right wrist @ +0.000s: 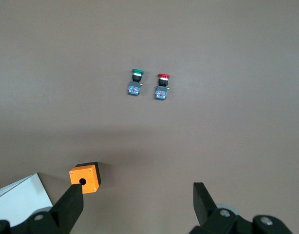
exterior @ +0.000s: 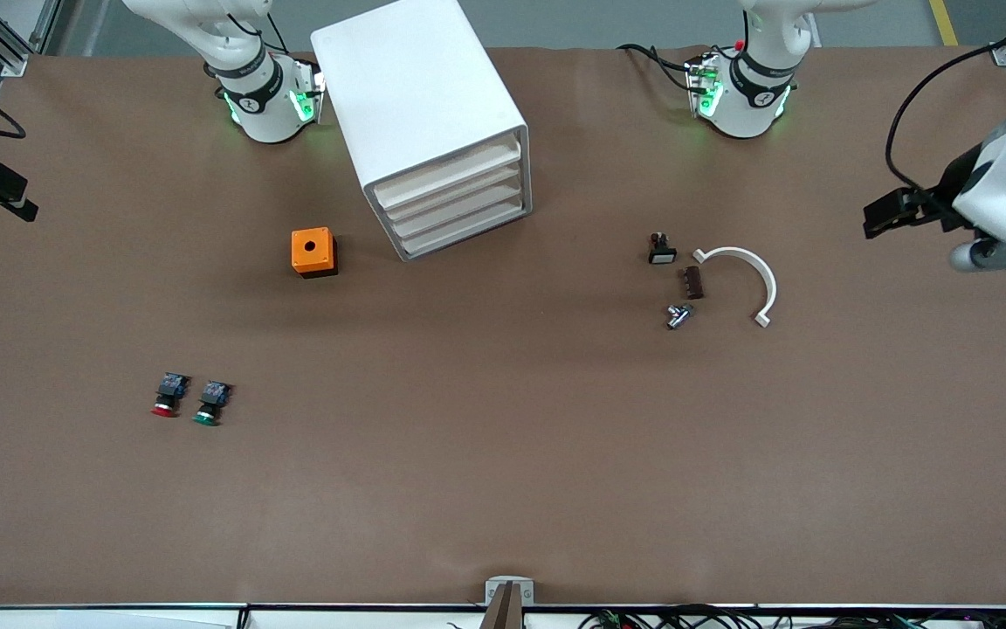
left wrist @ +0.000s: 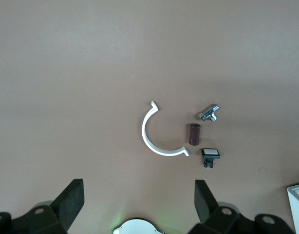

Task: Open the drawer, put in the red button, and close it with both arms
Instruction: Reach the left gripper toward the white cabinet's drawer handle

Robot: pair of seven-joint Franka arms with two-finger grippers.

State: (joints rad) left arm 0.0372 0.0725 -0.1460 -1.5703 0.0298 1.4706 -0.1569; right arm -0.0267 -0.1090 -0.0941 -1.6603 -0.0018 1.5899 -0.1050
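Both arms wait, drawers shut.
Left gripper (left wrist: 137,202) and right gripper (right wrist: 137,204) gape wide, empty; red button (exterior: 168,397) lies beside the green one (exterior: 210,404).

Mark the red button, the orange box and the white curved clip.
red button (exterior: 166,397), front view, its body.
orange box (exterior: 312,249), front view, its top face.
white curved clip (left wrist: 148,140), left wrist view, its arc.

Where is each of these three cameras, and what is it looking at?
Front view: high across the table, facing both arms' bases, cabinet between them.
Left wrist view: looks down past the open left gripper at the white curved piece.
Right wrist view: looks down past the open right gripper at the red button.
Shared: front and right wrist views show the orange box.
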